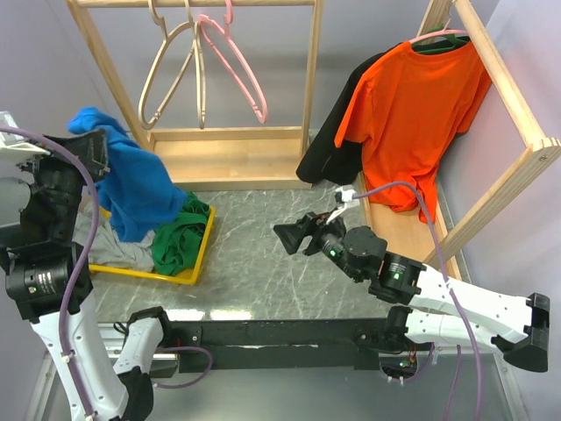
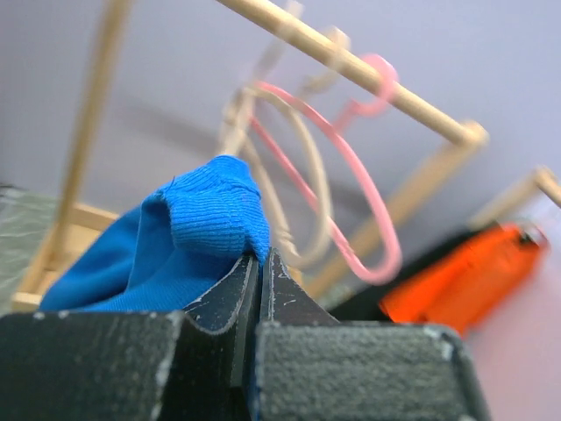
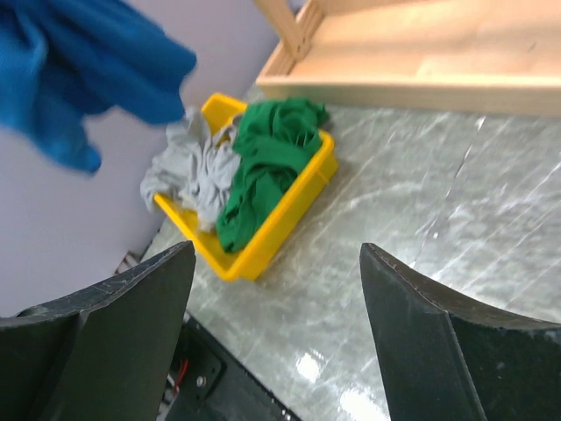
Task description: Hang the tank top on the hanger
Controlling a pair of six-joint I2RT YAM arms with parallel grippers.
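My left gripper (image 2: pixel 260 256) is shut on the royal-blue tank top (image 2: pixel 188 237). In the top view the tank top (image 1: pixel 131 180) hangs from that raised gripper (image 1: pixel 86 125) above the yellow tray (image 1: pixel 195 266) at the left. The pink hanger (image 1: pixel 235 66) hangs by its hook on the wooden rack's rail at the back and shows in the left wrist view (image 2: pixel 351 193) beyond the fabric. My right gripper (image 1: pixel 294 237) is open and empty over the middle of the table, pointing left; its fingers (image 3: pixel 123 333) frame the tray (image 3: pixel 276 232) and the tank top (image 3: pixel 83 70).
The tray holds a green garment (image 1: pixel 180 237) and grey cloth (image 1: pixel 110 246). Pale wooden hangers (image 1: pixel 171 74) hang beside the pink one. An orange t-shirt (image 1: pixel 412 114) over a dark garment hangs on a second rack at the right. The wooden rack base (image 1: pixel 232 158) lies behind the tray.
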